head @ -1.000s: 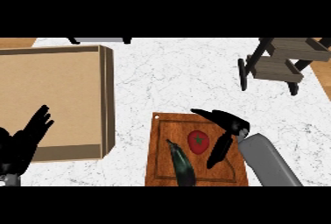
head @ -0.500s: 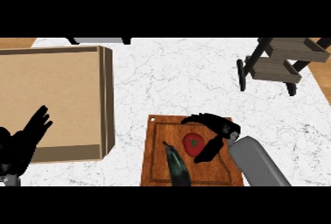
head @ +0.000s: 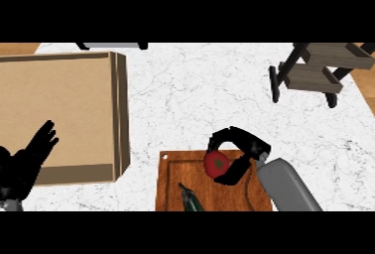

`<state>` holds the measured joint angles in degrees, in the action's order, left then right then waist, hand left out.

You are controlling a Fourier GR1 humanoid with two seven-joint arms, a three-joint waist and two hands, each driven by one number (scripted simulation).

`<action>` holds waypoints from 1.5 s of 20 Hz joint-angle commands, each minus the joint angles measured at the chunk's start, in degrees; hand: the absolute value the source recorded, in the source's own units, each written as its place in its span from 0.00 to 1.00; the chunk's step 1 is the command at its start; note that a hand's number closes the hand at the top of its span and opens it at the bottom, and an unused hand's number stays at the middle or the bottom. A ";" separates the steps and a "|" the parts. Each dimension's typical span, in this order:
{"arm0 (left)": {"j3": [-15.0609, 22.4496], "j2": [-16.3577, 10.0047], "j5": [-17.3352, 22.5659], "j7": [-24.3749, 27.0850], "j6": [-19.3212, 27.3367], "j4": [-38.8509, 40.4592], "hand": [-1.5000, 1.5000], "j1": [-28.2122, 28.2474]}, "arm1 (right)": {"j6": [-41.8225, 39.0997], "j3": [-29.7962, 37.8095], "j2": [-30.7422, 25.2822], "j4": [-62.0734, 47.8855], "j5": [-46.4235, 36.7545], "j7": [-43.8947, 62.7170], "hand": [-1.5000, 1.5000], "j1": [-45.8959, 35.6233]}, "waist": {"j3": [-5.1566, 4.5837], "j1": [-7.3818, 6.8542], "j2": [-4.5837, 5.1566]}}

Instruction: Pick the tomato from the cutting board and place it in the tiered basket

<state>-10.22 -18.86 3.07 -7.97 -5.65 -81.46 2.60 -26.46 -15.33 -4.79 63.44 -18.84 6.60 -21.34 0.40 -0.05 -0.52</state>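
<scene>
A red tomato (head: 216,164) with a green stem mark sits over the far part of the wooden cutting board (head: 176,188). My right hand (head: 245,149) is curled round it, fingers arching over its far side and thumb under its near right side. The tiered basket (head: 319,69), a dark frame with wooden shelves, stands at the far right of the counter. My left hand (head: 26,166) rests open at the lower left, fingers up, over the cardboard box.
A large cardboard box (head: 62,109) fills the left side. A dark green vegetable (head: 190,201) lies on the near part of the board. White marble counter (head: 198,99) stretches between the board and the basket.
My right hand has closed round the tomato and moved it toward the far edge of the board. The green vegetable now shows less at the lower edge. The left hand has not moved.
</scene>
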 commanded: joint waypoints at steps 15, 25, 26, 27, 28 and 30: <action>-0.87 1.11 -0.73 -3.53 0.52 1.27 0.50 1.29 | 14.82 -2.03 -0.72 22.98 -26.12 40.67 1.00 -21.98 | -1.01 2.12 -2.41; -1.41 0.28 0.13 -2.64 -1.43 -0.43 0.50 2.34 | 0.97 2.00 2.52 32.98 -36.35 67.41 1.00 -45.68 | -0.50 0.49 -0.36; -0.98 0.86 -0.57 -2.43 -0.69 1.79 0.50 0.24 | 0.79 2.83 4.19 33.29 -36.87 69.21 1.00 -48.64 | -0.55 0.98 -0.33; -0.22 2.30 -1.20 -1.38 0.00 2.04 0.50 1.26 | 0.78 5.36 3.97 32.59 -36.32 68.57 1.00 -50.26 | -0.53 0.71 -0.18; -0.46 1.47 -1.77 -1.68 0.40 1.97 0.50 -0.92 | 0.64 6.51 4.55 32.20 -36.53 68.97 1.00 -51.74 | -0.51 0.80 -0.08; -0.65 2.57 -1.57 0.39 0.16 2.96 0.50 1.69 | 0.08 10.70 1.06 30.77 -35.66 64.96 1.00 -52.56 | -0.50 0.50 0.13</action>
<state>-11.37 -18.14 2.10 -8.80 -6.08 -81.82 3.28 -20.19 -9.57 -2.50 95.15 -54.33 62.71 -67.97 0.30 0.72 -1.13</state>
